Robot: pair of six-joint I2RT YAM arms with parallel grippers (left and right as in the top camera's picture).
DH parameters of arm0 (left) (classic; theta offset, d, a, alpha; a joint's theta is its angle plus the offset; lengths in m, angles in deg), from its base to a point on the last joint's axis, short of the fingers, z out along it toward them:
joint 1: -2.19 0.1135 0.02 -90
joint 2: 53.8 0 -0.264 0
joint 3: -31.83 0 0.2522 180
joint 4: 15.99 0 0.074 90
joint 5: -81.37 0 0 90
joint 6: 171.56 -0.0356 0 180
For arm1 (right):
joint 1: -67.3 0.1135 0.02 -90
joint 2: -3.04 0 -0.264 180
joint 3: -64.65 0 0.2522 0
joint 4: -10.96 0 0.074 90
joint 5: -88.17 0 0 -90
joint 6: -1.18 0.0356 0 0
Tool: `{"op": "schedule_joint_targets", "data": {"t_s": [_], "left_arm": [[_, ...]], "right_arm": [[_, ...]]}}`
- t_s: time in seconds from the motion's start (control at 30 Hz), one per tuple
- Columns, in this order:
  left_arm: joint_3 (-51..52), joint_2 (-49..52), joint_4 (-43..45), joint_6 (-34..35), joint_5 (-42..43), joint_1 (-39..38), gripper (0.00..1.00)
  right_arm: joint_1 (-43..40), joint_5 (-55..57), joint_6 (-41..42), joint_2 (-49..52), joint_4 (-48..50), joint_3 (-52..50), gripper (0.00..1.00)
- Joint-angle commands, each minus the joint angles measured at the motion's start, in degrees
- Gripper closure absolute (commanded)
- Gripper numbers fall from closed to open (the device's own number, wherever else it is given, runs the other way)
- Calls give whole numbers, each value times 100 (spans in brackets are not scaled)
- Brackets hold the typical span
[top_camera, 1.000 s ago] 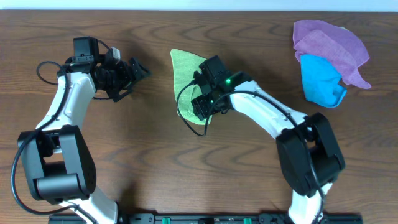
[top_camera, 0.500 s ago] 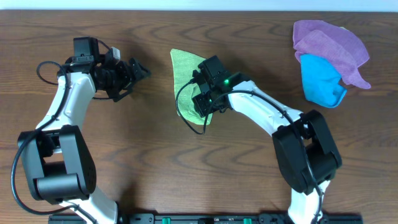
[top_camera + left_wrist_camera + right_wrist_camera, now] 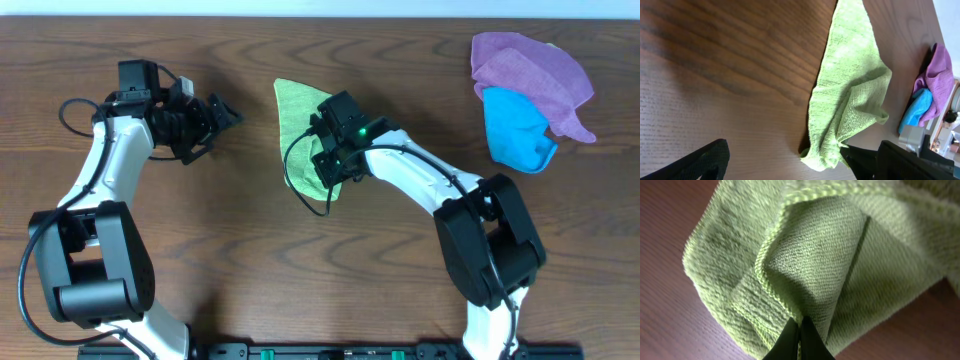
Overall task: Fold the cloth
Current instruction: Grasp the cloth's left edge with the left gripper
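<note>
Slightly leftward the elbow of the right arm (image 3: 488, 215) has been shifted; the right gripper has also closed. One light yellow-green soft microfibre cloth (image 3: 295, 112) is seen crumpled mid-table, toward the far edge of the brown wooden table (image 3: 250, 260). A raised fold is clamped between the closed fingers of the right gripper (image 3: 799, 326). The left gripper (image 3: 222, 112) is held apart, empty, left of it. One purple cloth (image 3: 530, 62) and one bright blue cloth (image 3: 515, 135) are heaped touching, far right.

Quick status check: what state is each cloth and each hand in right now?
green cloth: bunched, partly folded, one fold pinched.
right hand: shut on the green cloth.
left hand: open, empty, beside the green cloth.
purple cloth: crumpled, lying over the blue cloth's edge.
blue cloth: crumpled, partly under the purple cloth.
</note>
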Motion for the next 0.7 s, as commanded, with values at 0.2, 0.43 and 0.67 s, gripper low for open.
{"op": "schedule_joint_targets", "data": {"t_s": [0.2, 0.43, 0.67], "left_arm": [[-52, 17, -404, -107, 225, 28, 5], [-50, 17, -881, -105, 479, -79, 5], [-39, 20, -935, -105, 404, -518, 5]], "right_arm": [[52, 1040, 859, -811, -592, 15, 99], [20, 1768, 1445, -1215, -1051, 15, 99], [4, 2227, 2129, -1270, -1502, 15, 99]]}}
